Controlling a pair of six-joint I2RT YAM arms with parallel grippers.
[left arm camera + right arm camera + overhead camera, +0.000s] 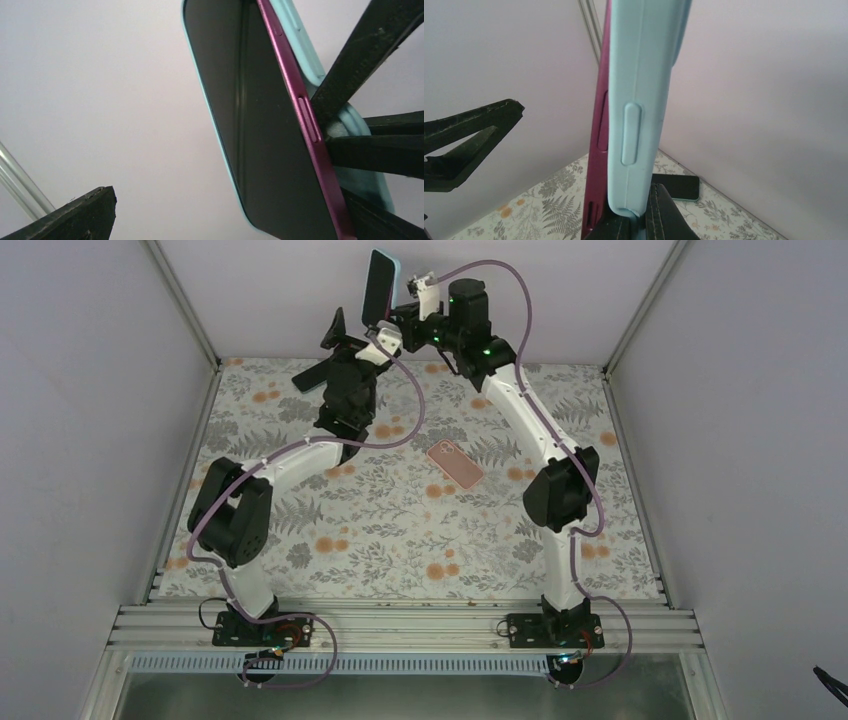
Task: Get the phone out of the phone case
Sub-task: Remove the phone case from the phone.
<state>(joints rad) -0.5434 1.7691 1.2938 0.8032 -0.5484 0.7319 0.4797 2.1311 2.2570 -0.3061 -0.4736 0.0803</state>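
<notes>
At the left, lifted high over the back of the floral table [300, 530]: the left gripper [322, 355], jaws spread wide, the lower end of the phone and case between them, not yet gripped. Aimed toward the back wall, at the raised handset. One black finger [75, 215] low in the left wrist view, well apart from the screen.

Just right of that, up in the air before the back wall: the phone [378, 285], standing nearly upright, dark screen turned toward the left arm. Magenta frame with side buttons plain in the left wrist view. Partly seated in the phone case [639, 75], pale blue, at its back. Along one long side, screen bordered by the blue rim. Along the buttoned long side, magenta edge standing clear of the case's lip, with a gap between the two. In the same view, more black fingers touching that side and the case's back; cannot tell whose.

Next to the right: the right gripper [398, 312], jaws pinched tight on the lower end of the phone case, holding it aloft.

Lower and further right, flat on the table between the two arms: a pink phone-shaped item [455, 463], apart from both grippers.

In the right wrist view, past the case, a dark slab [679, 187] lying flat on the table near the wall.
</notes>
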